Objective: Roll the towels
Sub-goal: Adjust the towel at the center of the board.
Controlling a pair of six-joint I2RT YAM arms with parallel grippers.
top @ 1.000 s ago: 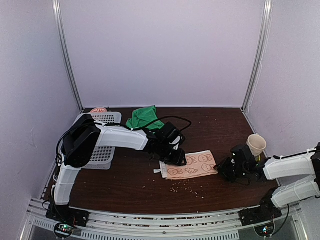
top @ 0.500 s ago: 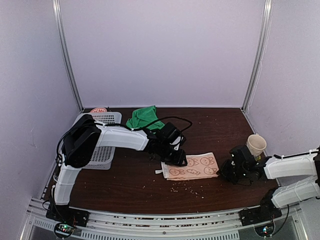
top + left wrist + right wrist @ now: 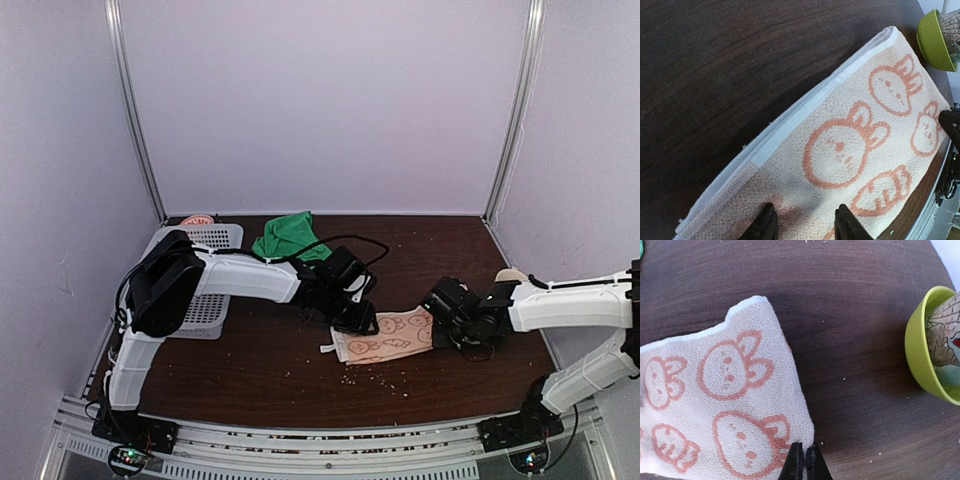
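Green towel x1, printed towel x1, basket x1.

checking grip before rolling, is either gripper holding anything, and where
The right gripper seems pinched shut on the pinkish-beige rabbit-print towel at a right-end corner; the left gripper only rests open on it.

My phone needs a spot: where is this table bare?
Bare wood: far right, between green towel and corner post; the near strip before the printed towel. Crowded: centre, left tool and right tool at that towel; basket left.
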